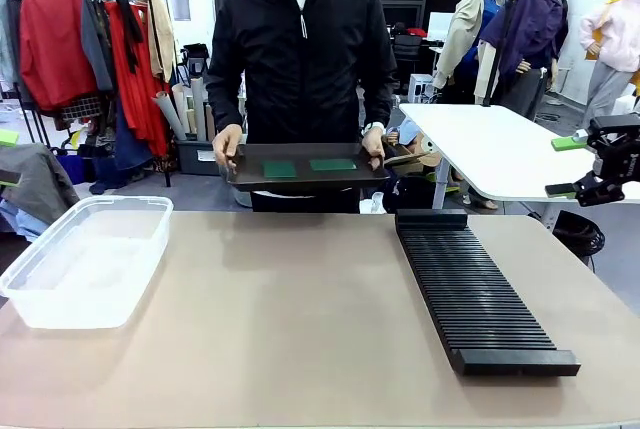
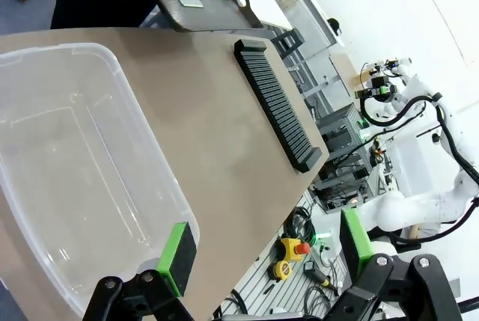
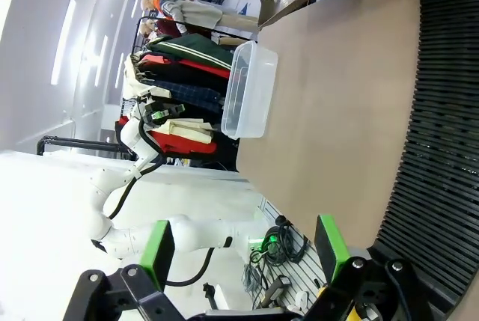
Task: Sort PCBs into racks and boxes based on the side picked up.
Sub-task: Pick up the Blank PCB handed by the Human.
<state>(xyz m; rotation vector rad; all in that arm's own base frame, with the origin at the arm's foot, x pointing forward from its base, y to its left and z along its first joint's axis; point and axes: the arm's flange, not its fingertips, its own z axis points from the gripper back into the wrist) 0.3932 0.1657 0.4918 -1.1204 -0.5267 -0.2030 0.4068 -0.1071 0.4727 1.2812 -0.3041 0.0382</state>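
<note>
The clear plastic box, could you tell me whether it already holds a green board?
No, the box shows only its bare floor, and both PCBs lie on the black tray that the person holds.

Bright even overhead lighting; sharp frames; wrist views wide-angle distorted at edges.

left tool with jaws spread wide, right tool raised at the robot's right side, jaws wide apart

Clear glossy plastic box; matt black ribbed rack (plastic, by its look); smooth matt tan surface.
</note>
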